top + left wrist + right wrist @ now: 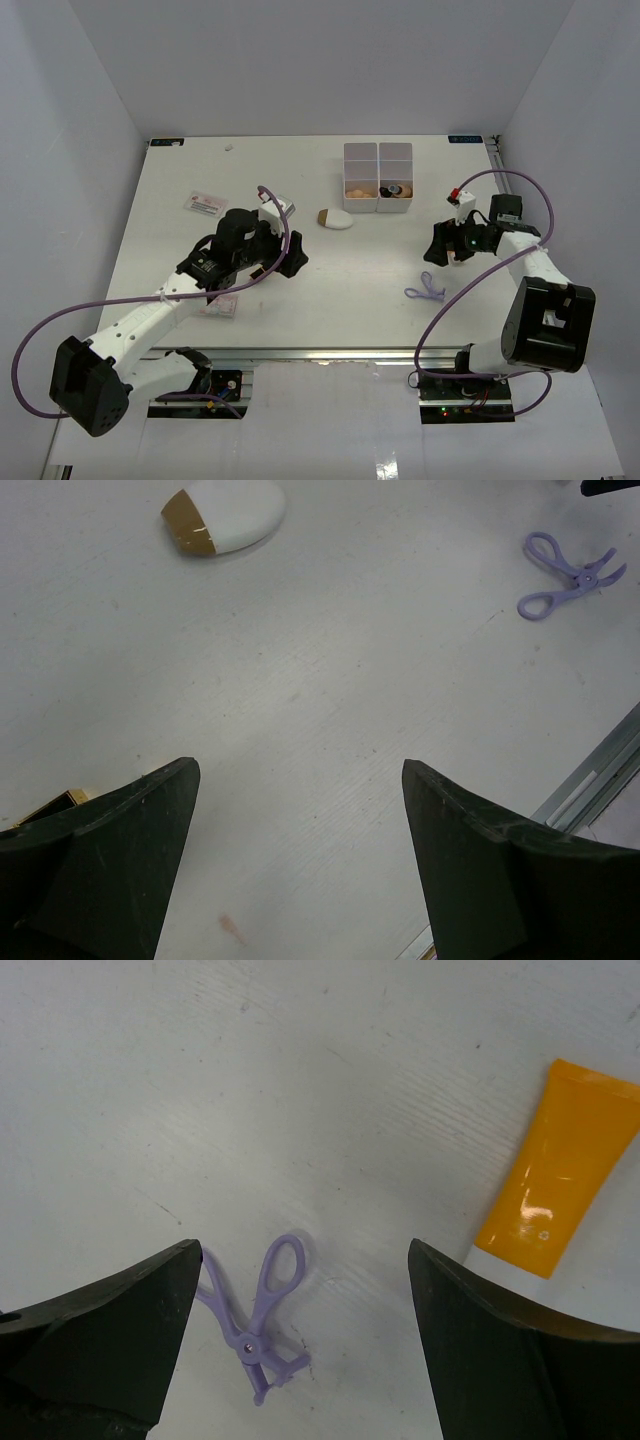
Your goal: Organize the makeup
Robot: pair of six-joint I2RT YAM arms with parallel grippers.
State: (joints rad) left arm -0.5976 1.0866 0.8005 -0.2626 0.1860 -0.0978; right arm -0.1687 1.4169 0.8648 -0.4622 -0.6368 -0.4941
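The white oval piece with a brown tip (pixel 337 218) (pixel 225 515) lies just in front of the white compartment box (pixel 378 175). Tan sponges (pixel 358 190) and a black-and-gold lipstick (pixel 393 189) sit in the box's near compartments. My left gripper (pixel 290 255) (pixel 300 770) hovers open over bare table, short of the oval piece. The purple eyelash curler lies flat near the front. My right gripper (pixel 445 255) (pixel 302 1250) is open above it, with the curler close to the left finger. An orange-and-white tube (pixel 560 1185) lies beside the right finger.
A pink-and-white packet (pixel 205 203) lies at the back left. Another flat packet (pixel 218 307) sits under the left arm. The metal rail (pixel 330 352) (pixel 590 780) runs along the table's near edge. White walls enclose the table on three sides.
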